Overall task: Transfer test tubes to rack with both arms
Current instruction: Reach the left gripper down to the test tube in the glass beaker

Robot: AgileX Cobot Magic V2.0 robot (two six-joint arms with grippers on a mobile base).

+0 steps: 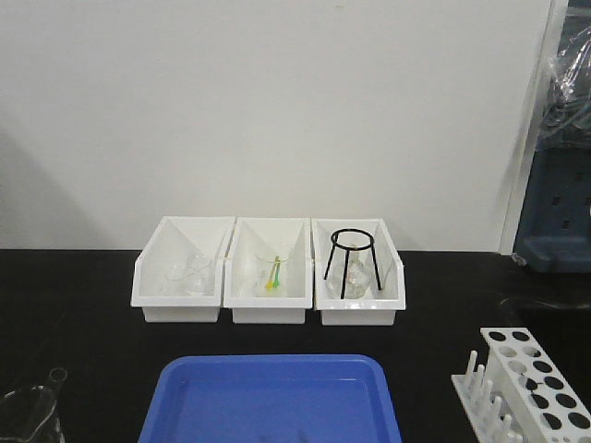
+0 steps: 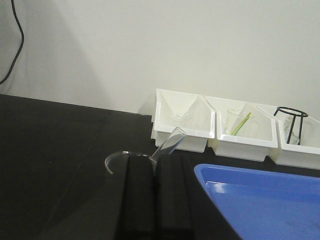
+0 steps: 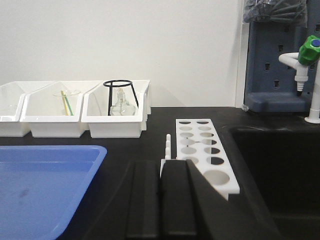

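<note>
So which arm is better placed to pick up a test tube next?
Left. A clear test tube slants up right at the tips of the left gripper. The right gripper faces only the rack, with no tube near.

The blue plastic tray (image 1: pixel 277 401) and the white plastic holed rack (image 1: pixel 545 392) both run off the front view's bottom edge. A clear glass piece (image 1: pixel 28 406) at the lower left is cropped and too faint to identify. In the right wrist view, the dark right fingers (image 3: pixel 175 200) cover the rack's near end.
</note>
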